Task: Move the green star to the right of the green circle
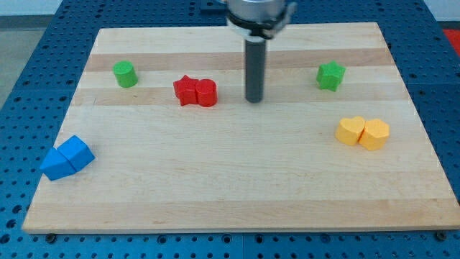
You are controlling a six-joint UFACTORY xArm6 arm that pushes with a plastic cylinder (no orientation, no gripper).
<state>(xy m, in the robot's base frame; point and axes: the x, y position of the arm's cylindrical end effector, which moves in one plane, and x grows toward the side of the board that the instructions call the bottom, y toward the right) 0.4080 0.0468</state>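
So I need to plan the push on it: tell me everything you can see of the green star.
The green star is a small, solid-looking block of matte bright green, with a star-shaped top face and short upright sides. It lies flat on the wooden board near the view's upper right, alone, touching no other block. The yellow pair lies below it, toward the view's bottom. My tip stands well to its left, apart from it, nearer the red blocks. The green circle sits far off at the view's upper left.
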